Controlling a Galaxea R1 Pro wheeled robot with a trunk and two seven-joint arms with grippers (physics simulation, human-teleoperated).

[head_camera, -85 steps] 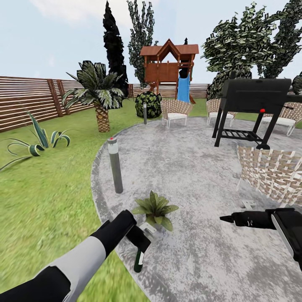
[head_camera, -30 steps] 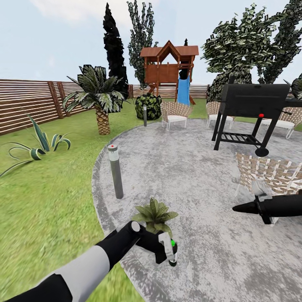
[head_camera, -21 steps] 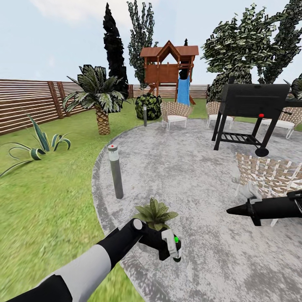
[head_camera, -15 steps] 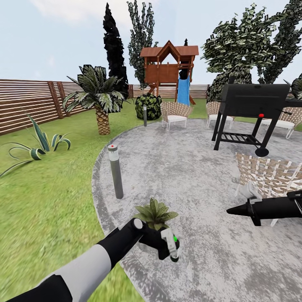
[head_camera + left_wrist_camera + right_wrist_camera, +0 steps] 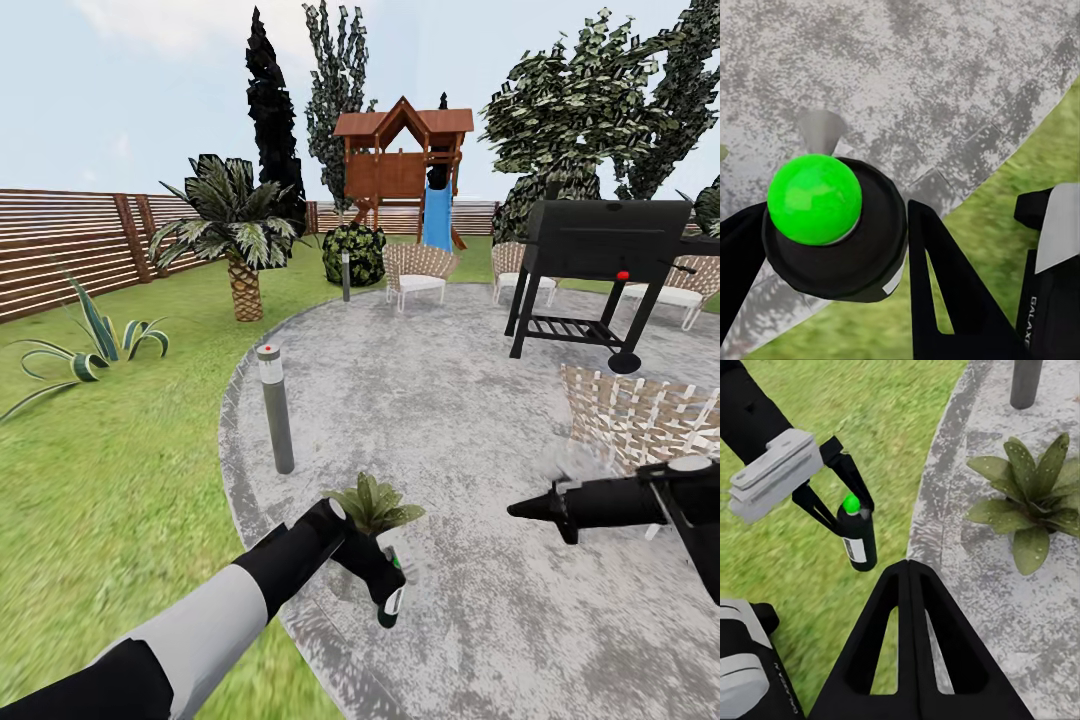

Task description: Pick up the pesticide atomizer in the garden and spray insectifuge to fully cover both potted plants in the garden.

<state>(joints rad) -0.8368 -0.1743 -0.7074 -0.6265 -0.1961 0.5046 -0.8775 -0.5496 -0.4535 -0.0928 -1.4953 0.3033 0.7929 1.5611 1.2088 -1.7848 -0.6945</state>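
My left gripper [image 5: 388,578] is shut on the pesticide atomizer [image 5: 392,601], a slim dark bottle with a white label. It holds the bottle just off the near side of a potted plant [image 5: 376,504] at the patio's edge. In the left wrist view the atomizer's green cap [image 5: 814,199] sits between the black fingers [image 5: 941,289]. The right wrist view shows the atomizer [image 5: 859,544] upright in the left gripper [image 5: 849,514], over grass beside the potted plant [image 5: 1031,502]. My right gripper [image 5: 520,510] is shut on nothing and points left toward the plant, its fingertips [image 5: 907,568] pressed together.
A grey bollard lamp [image 5: 275,410] stands just beyond the plant on the round paved patio [image 5: 450,400]. A woven chair [image 5: 640,420] and a black grill [image 5: 600,260] are at the right. Lawn, a palm [image 5: 235,225], a striped agave [image 5: 95,335] and the fence [image 5: 60,245] lie to the left.
My left gripper has shifted slightly left with the atomizer and tipped it closer to the plant. The right arm has swung left, its tip nearer the plant and its wrist now in view.
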